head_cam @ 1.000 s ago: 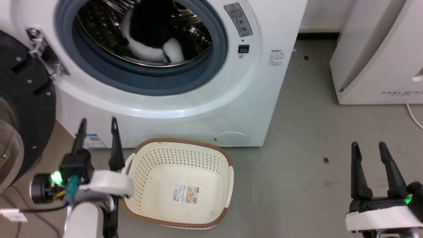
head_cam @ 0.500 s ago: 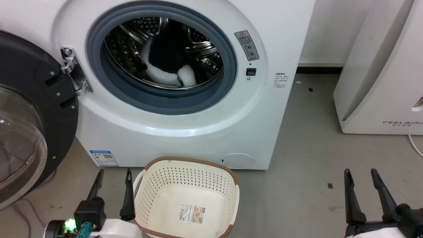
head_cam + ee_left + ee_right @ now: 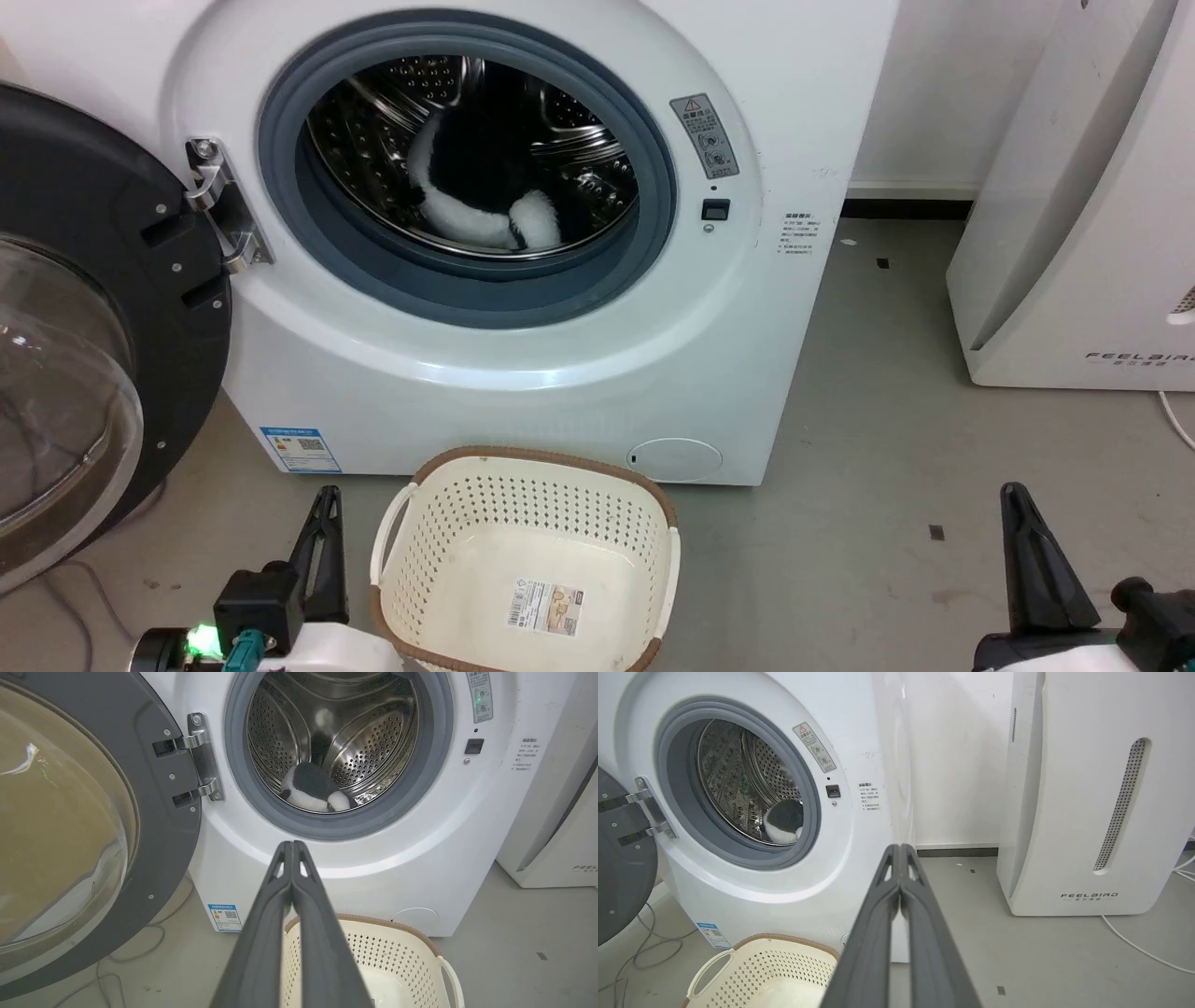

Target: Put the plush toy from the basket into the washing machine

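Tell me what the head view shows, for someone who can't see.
The plush toy lies inside the washing machine, whose door hangs open. The basket sits on the floor before it, left claw and right claw shut at the bottom.

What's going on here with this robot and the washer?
A two-armed robot is loading laundry. The black-and-white plush toy already lies inside the steel drum of the washing machine, whose door stands swung open to the side. The basket sits empty on the floor in front of the machine. The left claw and right claw are both shut on nothing, held low on either side of the basket.
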`<state>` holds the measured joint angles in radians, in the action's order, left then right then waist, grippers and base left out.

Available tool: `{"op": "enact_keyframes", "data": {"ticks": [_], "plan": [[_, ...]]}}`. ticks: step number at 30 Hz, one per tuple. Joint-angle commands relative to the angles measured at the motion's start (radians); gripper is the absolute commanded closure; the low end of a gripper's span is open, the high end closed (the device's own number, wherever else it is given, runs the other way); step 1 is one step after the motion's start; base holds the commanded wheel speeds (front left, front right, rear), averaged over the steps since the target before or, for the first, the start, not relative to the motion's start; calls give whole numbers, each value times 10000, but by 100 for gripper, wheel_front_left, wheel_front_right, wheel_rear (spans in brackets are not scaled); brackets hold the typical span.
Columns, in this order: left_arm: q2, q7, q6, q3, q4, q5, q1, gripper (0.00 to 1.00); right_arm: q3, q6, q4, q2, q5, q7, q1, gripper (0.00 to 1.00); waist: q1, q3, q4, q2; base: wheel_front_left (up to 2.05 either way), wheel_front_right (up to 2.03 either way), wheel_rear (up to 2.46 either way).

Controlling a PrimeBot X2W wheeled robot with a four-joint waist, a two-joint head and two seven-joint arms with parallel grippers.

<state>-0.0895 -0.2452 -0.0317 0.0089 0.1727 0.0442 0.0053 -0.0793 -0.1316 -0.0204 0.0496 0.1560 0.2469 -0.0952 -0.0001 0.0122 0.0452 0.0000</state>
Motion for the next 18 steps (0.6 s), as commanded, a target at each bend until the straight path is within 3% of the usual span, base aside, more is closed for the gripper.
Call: {"op": "enact_keyframes", "data": {"ticks": [1, 18], "plan": [[16, 47, 19, -7, -67, -26, -3, 100, 31, 1, 10, 0, -86, -52, 56, 100, 1, 0, -5, 0, 0, 0, 0], [70, 394, 62, -19, -307, -86, -10, 100, 141, 2, 38, 1, -299, -401, 185, 100, 1, -18, -69, 0, 0, 0, 0]]}}
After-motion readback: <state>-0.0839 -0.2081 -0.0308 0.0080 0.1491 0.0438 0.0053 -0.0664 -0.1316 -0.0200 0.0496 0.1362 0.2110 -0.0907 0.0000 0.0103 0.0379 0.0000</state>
